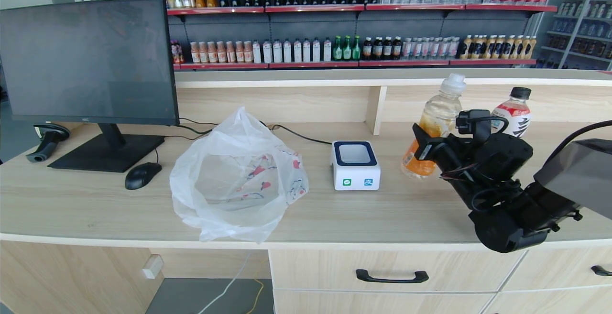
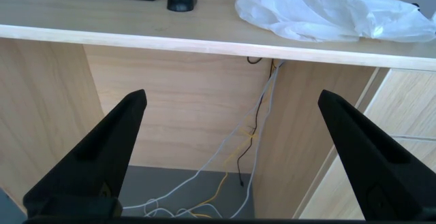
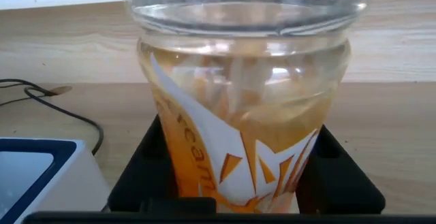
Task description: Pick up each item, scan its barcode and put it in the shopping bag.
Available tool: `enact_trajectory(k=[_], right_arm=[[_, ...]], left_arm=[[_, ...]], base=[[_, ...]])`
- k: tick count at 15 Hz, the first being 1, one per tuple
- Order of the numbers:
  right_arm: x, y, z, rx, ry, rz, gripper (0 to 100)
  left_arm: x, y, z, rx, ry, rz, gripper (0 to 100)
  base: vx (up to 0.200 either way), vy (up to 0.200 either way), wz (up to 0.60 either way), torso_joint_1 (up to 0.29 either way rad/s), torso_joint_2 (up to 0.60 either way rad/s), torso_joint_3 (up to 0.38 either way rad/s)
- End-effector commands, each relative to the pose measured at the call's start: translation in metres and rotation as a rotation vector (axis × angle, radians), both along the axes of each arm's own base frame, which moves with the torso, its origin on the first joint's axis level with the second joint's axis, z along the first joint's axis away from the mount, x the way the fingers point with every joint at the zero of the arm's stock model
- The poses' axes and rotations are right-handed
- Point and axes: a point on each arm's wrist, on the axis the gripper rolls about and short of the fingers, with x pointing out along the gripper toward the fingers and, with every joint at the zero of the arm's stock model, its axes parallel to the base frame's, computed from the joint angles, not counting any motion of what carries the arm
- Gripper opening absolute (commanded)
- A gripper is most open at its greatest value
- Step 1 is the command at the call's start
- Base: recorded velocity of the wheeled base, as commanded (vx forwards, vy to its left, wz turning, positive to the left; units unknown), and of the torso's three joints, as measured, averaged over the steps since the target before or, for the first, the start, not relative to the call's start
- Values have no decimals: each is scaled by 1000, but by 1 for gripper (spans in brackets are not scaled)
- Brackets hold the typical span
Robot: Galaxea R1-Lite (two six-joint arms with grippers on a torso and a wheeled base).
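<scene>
The right gripper (image 1: pixel 424 147) grasps the tilted orange bottle (image 1: pixel 437 115) at the counter (image 1: pixel 382 211), with the scanner (image 1: pixel 356 165) near it and a red bottle (image 1: pixel 514 113) behind. The bag (image 1: pixel 239 175) stands between scanner and mouse (image 1: pixel 142 175). The left gripper (image 2: pixel 231 149) hangs released below the counter edge.

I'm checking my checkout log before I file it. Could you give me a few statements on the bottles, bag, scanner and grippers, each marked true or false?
1. The right gripper is shut on the orange-labelled bottle. True.
2. The black-capped bottle lies in the shopping bag. False: it stands upright on the counter, behind the right arm.
3. The scanner sits between the shopping bag and the orange-labelled bottle. True.
4. The left gripper is shut. False: its fingers are spread open, below the counter's edge.
</scene>
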Motion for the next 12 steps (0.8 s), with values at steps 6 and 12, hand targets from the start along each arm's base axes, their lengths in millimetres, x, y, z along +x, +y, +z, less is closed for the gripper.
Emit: enact_trajectory(k=[6,12], right_arm=[[-2,0,6,13,-17,4,0],[-4,-1,17,22,-48,3,0]], left_arm=[[0,0,0,0,0,1,100],[0,0,0,0,0,1,100]], base=[[0,0,0,0,0,0],[0,0,0,0,0,0]])
